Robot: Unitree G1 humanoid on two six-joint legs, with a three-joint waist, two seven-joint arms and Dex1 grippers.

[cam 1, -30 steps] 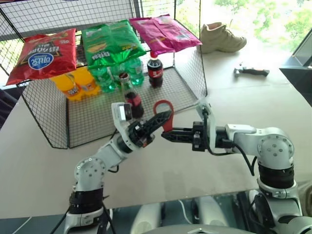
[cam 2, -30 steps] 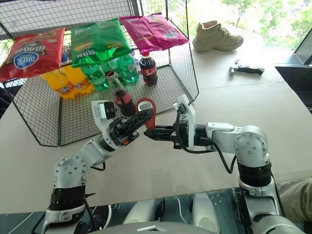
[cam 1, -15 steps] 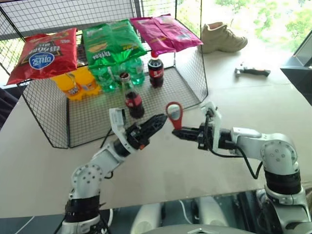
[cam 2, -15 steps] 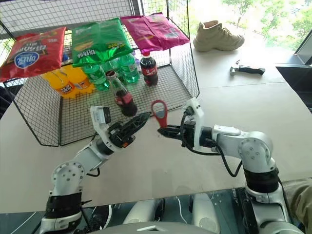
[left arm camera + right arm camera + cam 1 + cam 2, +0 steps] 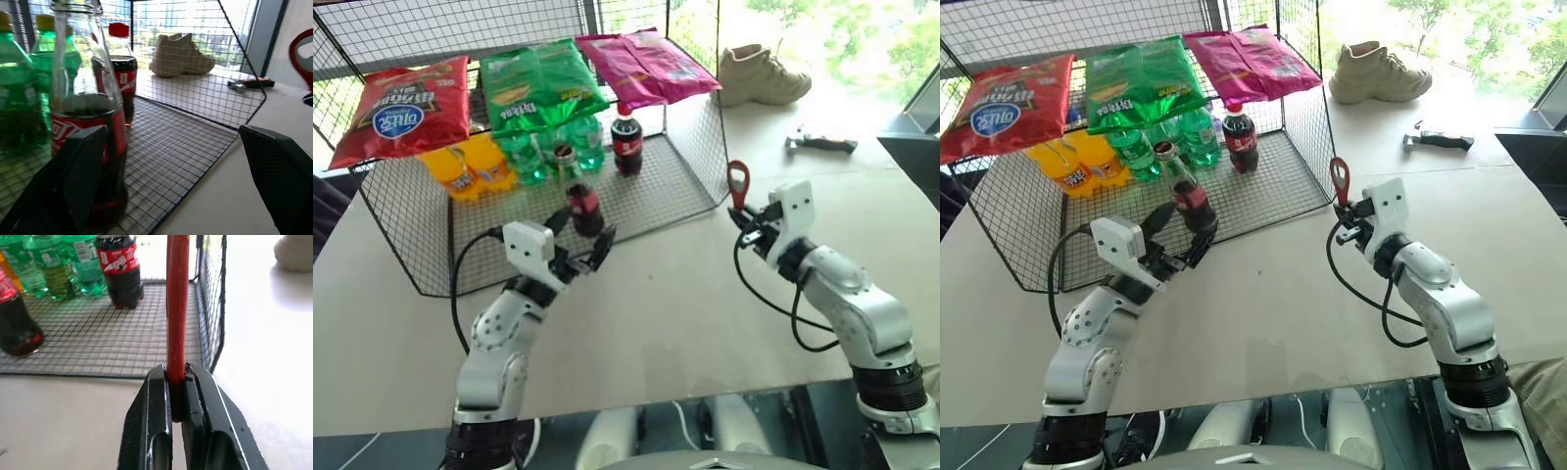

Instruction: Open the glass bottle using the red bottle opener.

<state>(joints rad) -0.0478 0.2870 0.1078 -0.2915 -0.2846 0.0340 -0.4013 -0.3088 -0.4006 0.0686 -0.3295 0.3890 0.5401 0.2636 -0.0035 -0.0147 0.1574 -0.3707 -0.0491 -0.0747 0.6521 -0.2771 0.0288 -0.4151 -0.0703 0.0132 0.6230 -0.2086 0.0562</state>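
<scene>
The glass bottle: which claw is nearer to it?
Left. The left claw is open just short of the glass bottle. The right claw is far off to its right, outside the wire rack, gripping the opener.

The glass bottle (image 5: 578,191) at centre frame is clear, glossy glass with a red printed label. The red bottle opener (image 5: 738,185), right of centre, looks like smooth plastic. The rack (image 5: 509,235) is thin black wire mesh. The snack bags (image 5: 538,83) at upper left are shiny foil. The bench (image 5: 705,313) is matt and pale. The left gripper (image 5: 195,161) pads (image 5: 279,161) are finely textured black.
</scene>
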